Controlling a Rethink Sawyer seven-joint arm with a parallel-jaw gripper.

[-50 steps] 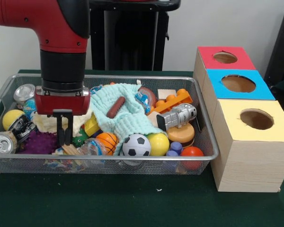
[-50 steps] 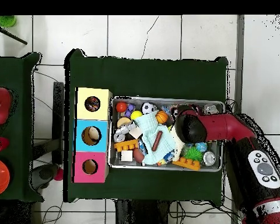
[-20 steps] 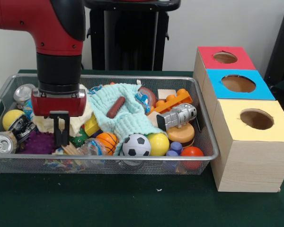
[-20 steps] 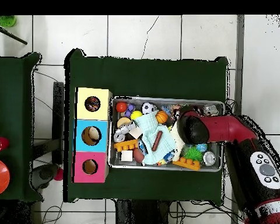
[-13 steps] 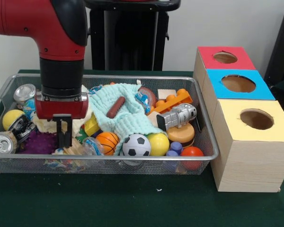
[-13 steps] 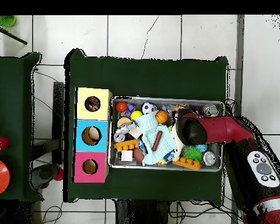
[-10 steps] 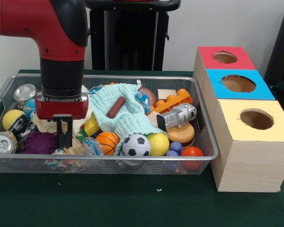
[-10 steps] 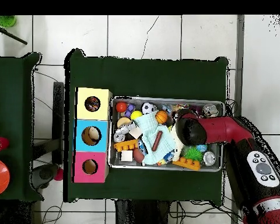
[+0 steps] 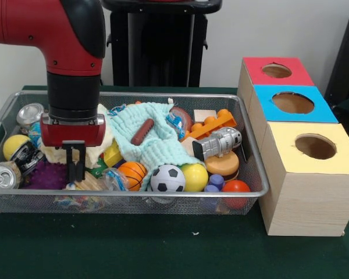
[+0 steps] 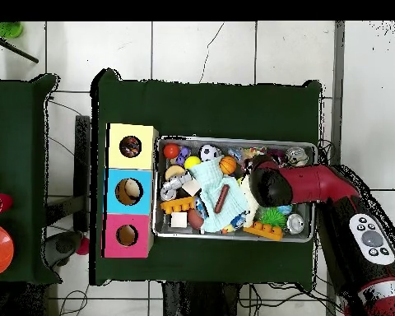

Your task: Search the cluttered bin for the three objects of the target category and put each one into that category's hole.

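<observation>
Your claw [image 9: 76,174] hangs low over the left end of the wire bin [image 9: 253,168] on the green counter [image 9: 163,250], its two dark fingers drawn close together above a pale ridged object [image 9: 88,183]; you cannot tell from either view whether they pinch anything. Which category you are hunting is not shown, so weigh the candidates as they lie. The balls sit along the bin's near edge: the basketball [image 9: 131,174], the soccer ball [image 9: 167,178] and the yellow ball [image 9: 195,177] touch one another in a row, with a red ball [image 9: 237,187] near the right corner and another yellow ball [image 9: 15,146] at the far left. They look light and springy, likely to roll off a shallow pinch, so take each across its widest part. The cans [image 9: 2,174] look light, stiff and smooth; grip across the body, not the rim. The sausage [image 9: 142,131] rests on the soft mint cloth [image 9: 157,145], which will sag and drag if caught. The sorting box [image 9: 305,192] stands just right of the bin. The front view shows you the claw and the heap's height; the overhead view hides the claw under the red arm [image 10: 316,183], yet shows something already lying in the yellow hole [image 10: 130,147] and the blue hole [image 10: 129,192]
</observation>
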